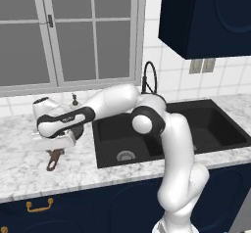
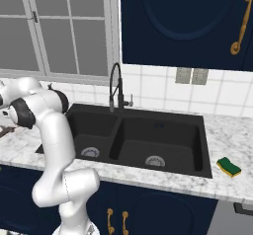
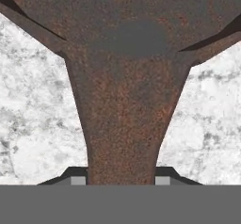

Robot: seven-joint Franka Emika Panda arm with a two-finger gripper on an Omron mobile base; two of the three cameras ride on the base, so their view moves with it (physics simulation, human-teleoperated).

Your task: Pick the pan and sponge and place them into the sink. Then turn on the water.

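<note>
So the white-and-grey marble counter (image 1: 19, 173) runs along the whole wall under the window, and the black rectangular double-basin sink (image 2: 143, 145) sits sunk into it with 2 round grey drains and a tall black gooseneck faucet (image 2: 115, 88) at the back rim. There's a decent strip of bare marble left of the sink, between its left edge and where the arm is working, and another open patch on the right side. That's where the small yellow sponge with the dark green top (image 2: 228, 167) lies, just beside the sink's right rim and close to the counter's front edge. Both basins look dry and have nothing in them. The white arm is folded over hard to its left, elbow up near the faucet, forearm stretched out low across the counter. The 2-finger gripper (image 3: 121, 178) is down at the rusty dark brown frying pan (image 3: 122, 25), its tips pinched on either side of the pan's long brown handle (image 1: 54, 159) right where it narrows away from the bowl. From the left base view the handle's end with the hole pokes out below the hand, toward the counter's front edge, well left of the sink.
</note>
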